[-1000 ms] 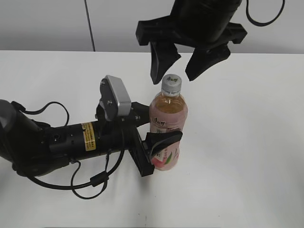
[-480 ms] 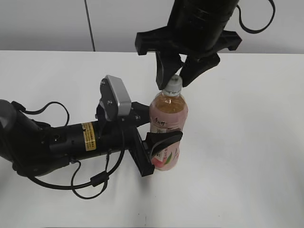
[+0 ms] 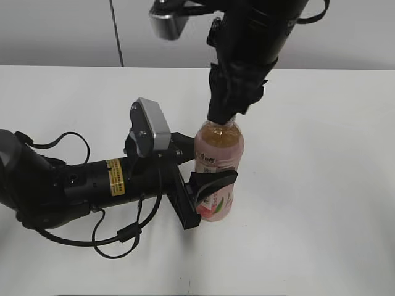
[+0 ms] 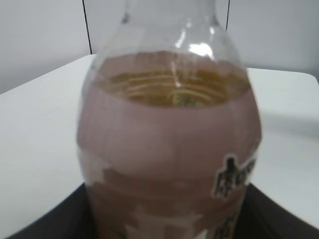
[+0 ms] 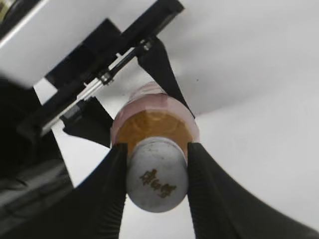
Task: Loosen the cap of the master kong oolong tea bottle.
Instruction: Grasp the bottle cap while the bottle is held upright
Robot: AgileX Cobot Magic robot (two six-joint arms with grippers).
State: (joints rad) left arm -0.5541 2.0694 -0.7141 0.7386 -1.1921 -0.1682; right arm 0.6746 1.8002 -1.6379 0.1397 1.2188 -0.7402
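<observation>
The master kong oolong tea bottle (image 3: 218, 161) stands upright mid-table, amber tea with a pink label. My left gripper (image 3: 207, 188) is held level above the table and is shut on the bottle's middle; the left wrist view shows the bottle (image 4: 169, 149) filling the frame between the dark fingers. My right gripper (image 3: 229, 110) comes from above and is shut on the cap, which it hides in the exterior view. In the right wrist view the white cap (image 5: 157, 174) with its dark logo sits clamped between the two black fingers (image 5: 155, 185), above the bottle's shoulder (image 5: 154, 122).
The white table (image 3: 321, 185) spreads around the bottle. The left arm's body and cables (image 3: 80, 185) reach over the table's left side. A grey wall with a dark vertical seam (image 3: 116, 31) stands behind.
My right gripper came down from above the bottle, turned, and closed its fingers on the cap. The left gripper and the bottle have not moved.
</observation>
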